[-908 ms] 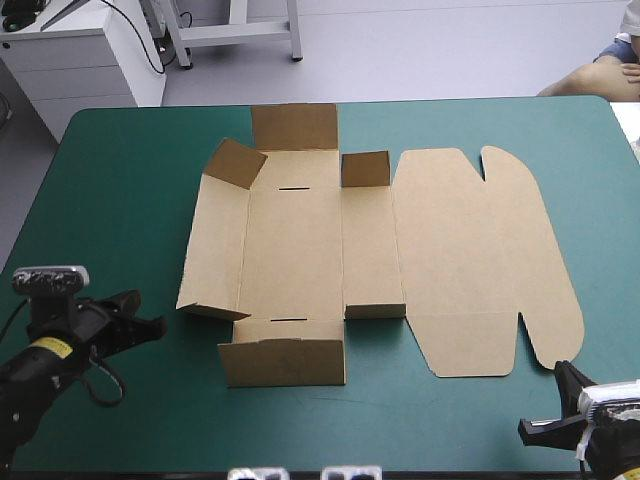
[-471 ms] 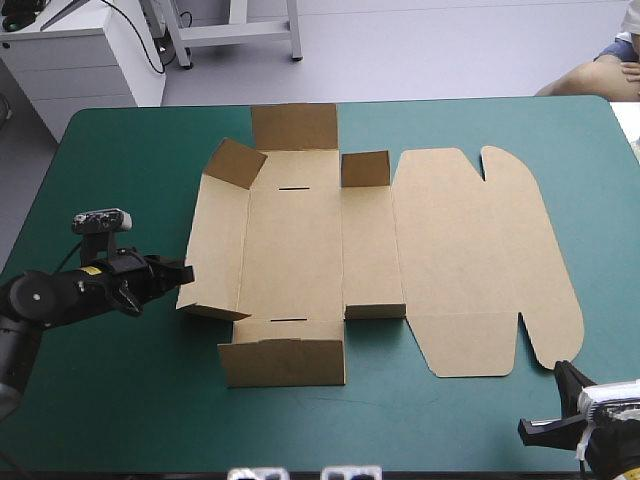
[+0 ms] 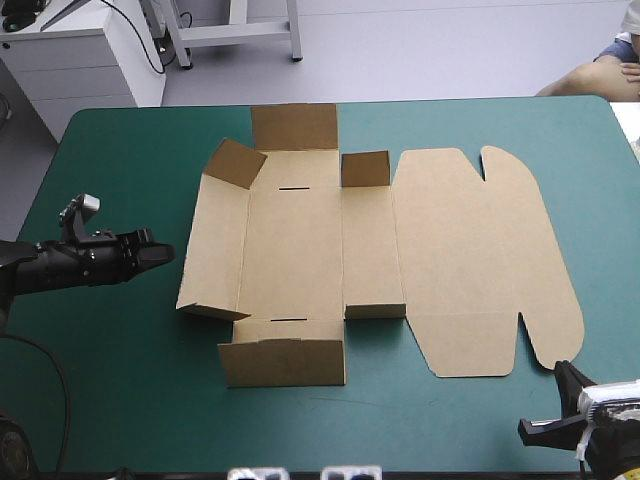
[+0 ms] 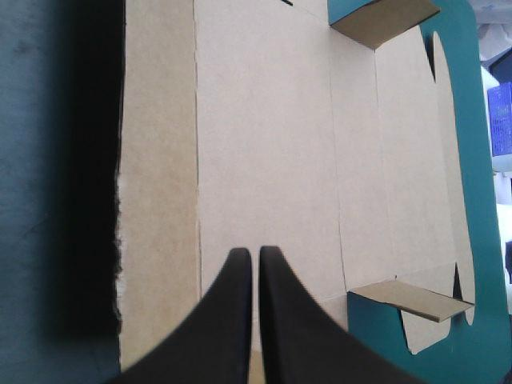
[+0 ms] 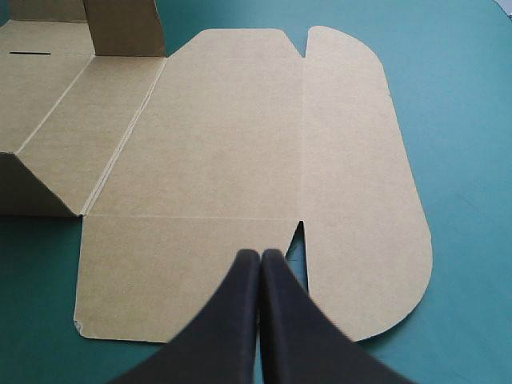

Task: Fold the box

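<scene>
So the flat-cut brown cardboard box point(image 3: 300, 240) was sitting about mid-table on the teal-green cover point(image 3: 120, 400), only partly put together. The near wall point(image 3: 283, 362) and the far flap point(image 3: 294, 126) were standing up, and so was a small tab point(image 3: 365, 168) by the middle. The left side panel point(image 3: 215, 240) was tilted up, and the big rounded lid point(image 3: 480, 260) lay totally flat off to the right. The left gripper point(image 3: 165, 253) was slanted downward just beside the box's left edge, not touching as far as I could tell, its black fingers pressed together on nothing. The right gripper point(image 5: 260, 260) sat down near the table's near right corner, just off the lid's rounded near corner, also pinched closed and empty.
</scene>
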Available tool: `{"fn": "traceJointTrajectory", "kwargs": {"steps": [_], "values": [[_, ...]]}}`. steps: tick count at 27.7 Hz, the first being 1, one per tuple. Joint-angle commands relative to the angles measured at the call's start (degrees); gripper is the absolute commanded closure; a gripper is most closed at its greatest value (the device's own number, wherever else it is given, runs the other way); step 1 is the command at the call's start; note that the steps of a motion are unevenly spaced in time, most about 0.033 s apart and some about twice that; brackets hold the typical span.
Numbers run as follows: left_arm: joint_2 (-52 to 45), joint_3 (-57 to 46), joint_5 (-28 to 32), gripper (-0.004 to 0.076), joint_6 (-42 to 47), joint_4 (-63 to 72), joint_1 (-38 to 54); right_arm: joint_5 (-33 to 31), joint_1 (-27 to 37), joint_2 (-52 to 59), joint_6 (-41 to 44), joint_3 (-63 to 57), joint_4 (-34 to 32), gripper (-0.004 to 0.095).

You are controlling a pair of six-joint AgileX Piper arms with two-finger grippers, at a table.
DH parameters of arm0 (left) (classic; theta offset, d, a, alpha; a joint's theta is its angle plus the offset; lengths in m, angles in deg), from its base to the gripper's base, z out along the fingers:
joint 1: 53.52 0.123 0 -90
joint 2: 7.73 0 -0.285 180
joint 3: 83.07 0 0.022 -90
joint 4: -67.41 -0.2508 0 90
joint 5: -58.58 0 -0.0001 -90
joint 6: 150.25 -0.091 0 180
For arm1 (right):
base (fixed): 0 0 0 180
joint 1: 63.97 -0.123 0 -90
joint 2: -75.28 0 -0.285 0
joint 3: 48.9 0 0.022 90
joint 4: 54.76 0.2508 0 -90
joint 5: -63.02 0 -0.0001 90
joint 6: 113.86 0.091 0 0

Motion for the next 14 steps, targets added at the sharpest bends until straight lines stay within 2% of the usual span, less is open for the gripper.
{"fn": "traceJointTrajectory", "kwargs": {"steps": [1, 5, 8, 11, 13, 14], "values": [[-0.1, 3.2, -1.5, 0.0713, 0.3, 2.5, 0.2, 4.2, 0.3, -1.5, 0.0, 1.7, 0.0, 0.0926], [0.0, 3.6, -1.0, 0.0692, -0.2, 1.9, -0.6, 4.2, 0.3, -1.5, 0.0, 1.7, 0.0, 0.0928], [0.5, 3.6, -0.1, 0.0613, 0.1, -1.3, -2.0, 4.2, 0.3, -1.5, 0.0, 1.7, 0.0, 0.0927], [1.2, 3.6, 1.5, 0.0451, 5.1, -5.7, -3.3, 4.2, 0.3, -1.5, 0.0, 1.7, 0.0, 0.0928], [1.8, 3.6, 2.5, 0.0321, 10.9, -7.7, -4.0, 4.2, 0.3, -1.5, 0.0, 1.7, 0.0, 0.0928], [2.2, 3.6, 2.6, 0.0229, 12.4, -9.0, -4.7, 4.2, 0.3, -1.5, 0.0, 1.7, 0.0, 0.0928]]}}
